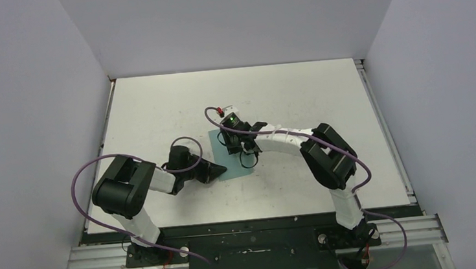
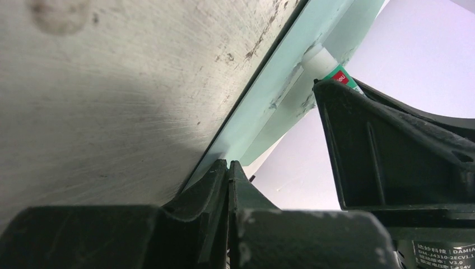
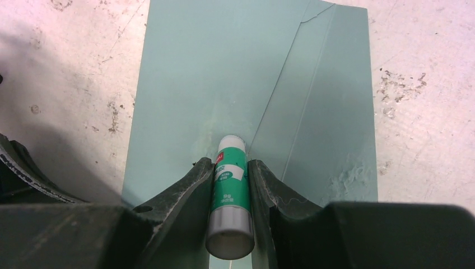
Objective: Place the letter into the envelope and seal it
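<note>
The teal envelope (image 1: 235,168) lies flat on the white table (image 1: 296,90), between the two grippers. My right gripper (image 3: 231,162) is shut on a white and green glue stick (image 3: 229,193), whose white tip rests on the envelope (image 3: 224,73) beside the flap's diagonal edge. My left gripper (image 1: 219,170) is low at the envelope's near left edge. In the left wrist view its jaws (image 2: 228,164) are shut, with the tips at the envelope's edge (image 2: 263,106). That view also shows the glue stick (image 2: 327,66). The letter is out of view.
Grey walls enclose the table on the left, back and right. A metal rail (image 1: 384,128) runs along the table's right edge. The arm bases stand on the black strip (image 1: 250,228) at the near edge. The tabletop is scuffed (image 3: 403,84).
</note>
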